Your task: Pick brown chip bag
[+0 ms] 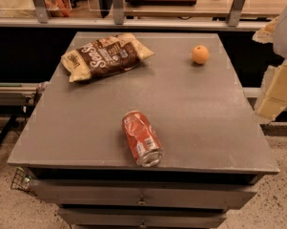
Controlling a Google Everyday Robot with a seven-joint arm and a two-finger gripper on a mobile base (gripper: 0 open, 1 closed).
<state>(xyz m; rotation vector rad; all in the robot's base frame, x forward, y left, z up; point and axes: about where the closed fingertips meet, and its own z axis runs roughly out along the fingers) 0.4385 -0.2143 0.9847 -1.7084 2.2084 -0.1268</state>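
Observation:
The brown chip bag (105,56) lies flat on the far left part of the grey table top (190,104). It is crinkled, with a dark brown centre, white script lettering and tan ends. My gripper (275,92) hangs at the right edge of the view, beside the table's right side and well away from the bag. It is cream-coloured under a white arm section (286,27) and is partly cut off by the frame. It holds nothing that I can see.
A red soda can (142,138) lies on its side near the table's front edge. An orange (200,54) sits at the far right. Drawers (143,197) run under the table top. A shelf with metal posts (133,13) stands behind the table.

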